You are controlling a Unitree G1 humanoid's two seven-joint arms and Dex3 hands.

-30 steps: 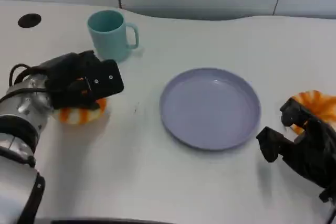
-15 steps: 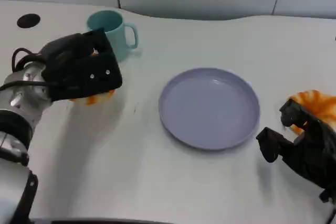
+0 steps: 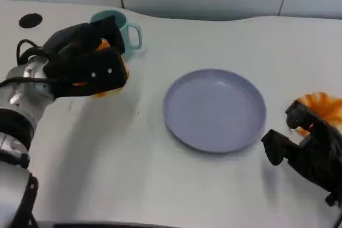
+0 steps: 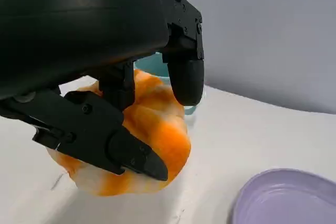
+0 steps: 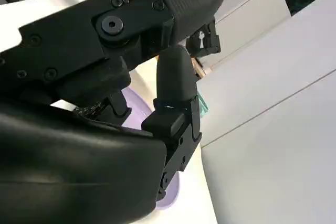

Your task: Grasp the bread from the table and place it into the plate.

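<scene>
Bread (image 4: 142, 145), orange and white, gripped in the left hand (image 3: 85, 68); fingers (image 4: 186, 72) wrap over its top and underside, holding it clear of the desk (image 3: 160, 185) near the far left corner, just in front of the teal mug (image 3: 125, 30). Plate (image 3: 214, 109), lilac, lies at mid-desk, well apart from the bread. Right hand (image 3: 307, 148) sits near the right edge, fingers curled in with nothing between them; a second orange bread (image 3: 320, 108) lies just behind it

White table (image 3: 176, 185) (plate (image 3: 214, 109), mug (image 3: 124, 28)).
</scene>
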